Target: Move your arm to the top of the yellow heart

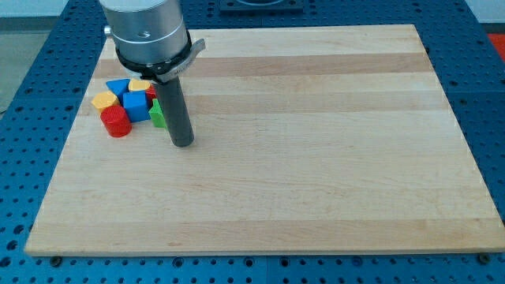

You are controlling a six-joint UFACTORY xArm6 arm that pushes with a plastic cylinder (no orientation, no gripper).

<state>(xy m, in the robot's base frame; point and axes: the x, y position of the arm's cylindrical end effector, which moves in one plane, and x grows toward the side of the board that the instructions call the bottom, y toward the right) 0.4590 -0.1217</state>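
The yellow heart (140, 84) lies near the board's left edge, at the top of a tight cluster of blocks, partly hidden by my arm's head. My tip (183, 144) rests on the board to the right of and below the cluster, well clear of the heart. Around the heart lie a blue triangle (118, 85), a blue cube (136, 105), a yellow block (103, 99), a red cylinder (117, 121), a green block (158, 113) right beside my rod, and a sliver of a red block (151, 92).
The wooden board (316, 158) lies on a blue perforated table (24, 95). The cluster sits close to the board's left edge. My arm's grey head (147, 35) overhangs the board's top left.
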